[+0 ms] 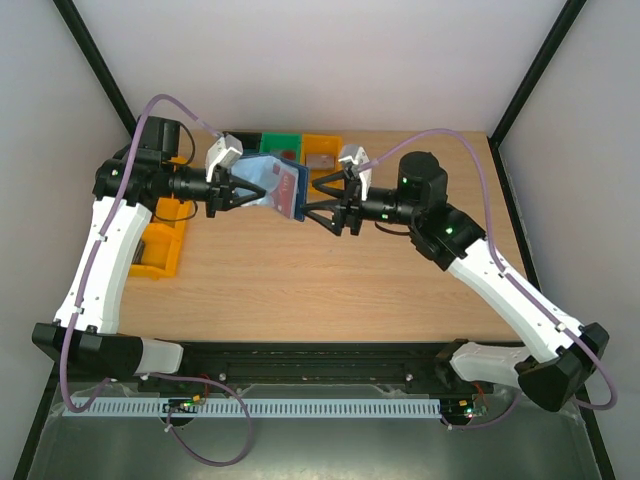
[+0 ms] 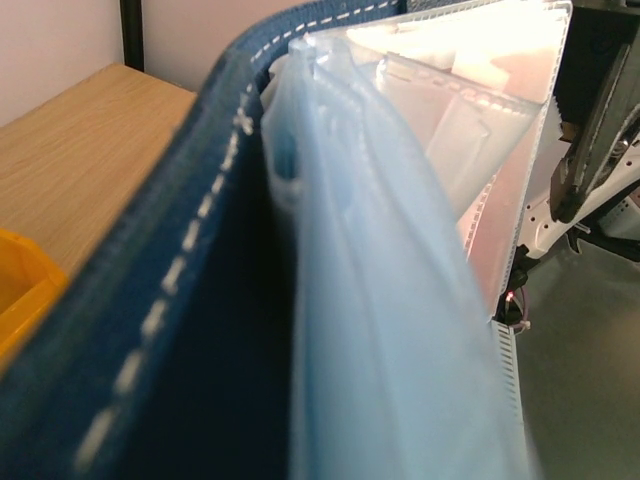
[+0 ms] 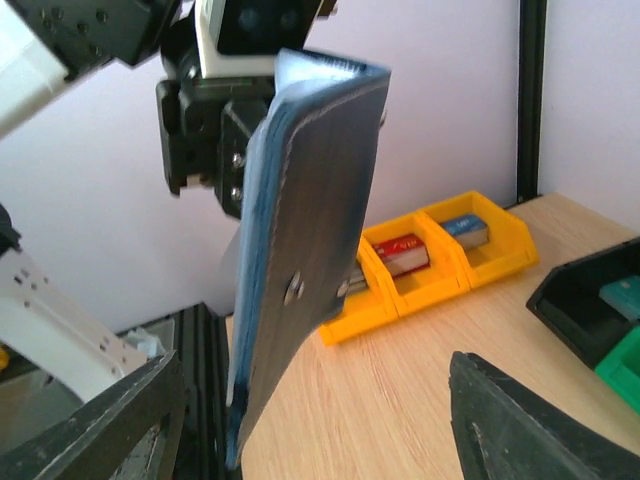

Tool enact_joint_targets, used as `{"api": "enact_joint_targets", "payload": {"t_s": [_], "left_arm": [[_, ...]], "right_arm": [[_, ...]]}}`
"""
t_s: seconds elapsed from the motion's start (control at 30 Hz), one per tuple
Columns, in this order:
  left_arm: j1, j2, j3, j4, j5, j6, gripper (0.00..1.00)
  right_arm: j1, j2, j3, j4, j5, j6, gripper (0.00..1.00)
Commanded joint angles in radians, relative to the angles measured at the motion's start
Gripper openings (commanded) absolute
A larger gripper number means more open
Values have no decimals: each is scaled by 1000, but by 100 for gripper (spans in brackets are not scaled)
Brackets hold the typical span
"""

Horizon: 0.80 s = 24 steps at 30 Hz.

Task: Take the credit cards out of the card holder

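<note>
Top external view: the left claw (image 1: 238,190) pinches the card holder (image 1: 272,183) up in the air over the table (image 1: 300,280). The right claw (image 1: 318,207) is wide, just beside its free edge, holding nothing. Left wrist view: soft clear pockets (image 2: 400,320) fan out, and a pink card (image 2: 490,240) seems to sit inside. Right wrist view: the blue cover hangs nearly flat. It looks light and bendy, the pockets slippery, so pinch the card's stiff edge
</note>
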State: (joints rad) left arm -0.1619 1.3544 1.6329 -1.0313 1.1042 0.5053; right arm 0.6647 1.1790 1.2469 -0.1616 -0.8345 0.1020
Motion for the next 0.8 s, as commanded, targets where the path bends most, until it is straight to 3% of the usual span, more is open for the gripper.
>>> {"api": "enact_joint_targets", "payload": {"t_s": [0.0, 0.6, 0.77], "left_arm": [[8, -19, -8, 14, 20, -1, 2], [8, -18, -11, 14, 25, 1, 2], [7, -22, -10, 20, 14, -7, 2]], "right_arm": [[-2, 44, -10, 165, -21, 103, 69], [-1, 111, -6, 196, 49, 164, 54], [-1, 102, 9, 114, 29, 90, 59]]}}
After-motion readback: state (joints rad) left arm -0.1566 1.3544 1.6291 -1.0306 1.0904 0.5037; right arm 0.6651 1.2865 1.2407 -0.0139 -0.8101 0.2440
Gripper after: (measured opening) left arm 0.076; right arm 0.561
